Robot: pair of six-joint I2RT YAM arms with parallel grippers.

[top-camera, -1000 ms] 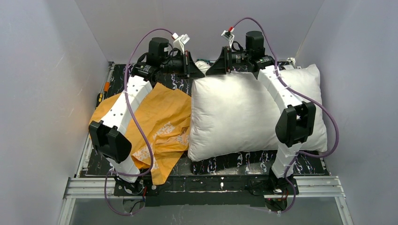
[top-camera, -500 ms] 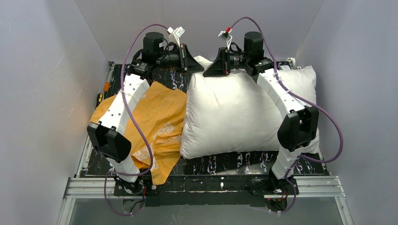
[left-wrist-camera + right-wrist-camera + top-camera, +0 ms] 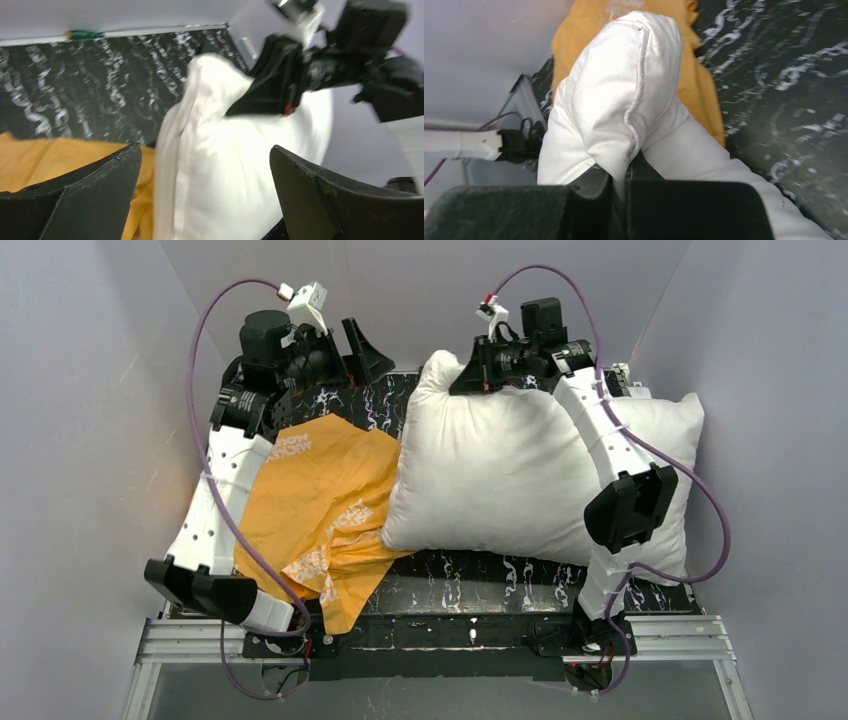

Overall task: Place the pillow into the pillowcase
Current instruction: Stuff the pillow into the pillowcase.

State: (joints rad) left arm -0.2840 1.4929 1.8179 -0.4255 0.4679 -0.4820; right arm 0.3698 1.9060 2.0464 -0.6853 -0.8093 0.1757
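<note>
right gripper: fingers clamped on the far left corner seam of the large plump off-white fabric pillow, holding that corner off the black marbled tabletop.
left gripper: fingers spread wide, holding nothing, above the far edge of the bright orange fabric pillowcase.
pillow: right of centre, none of it inside the case.
pillowcase: crumpled flat on the left, mouth unheld.
risk: the thin seam pinch could slip under the pillow's weight, and a dragged pillow could bunch the case.

Quick count from my end: one pillow, its far corner pinched in the right pincer, and one orange pillowcase lying just beneath the left pincer, toward the near side. That's two pincers total, plus one black marbled table under both.
</note>
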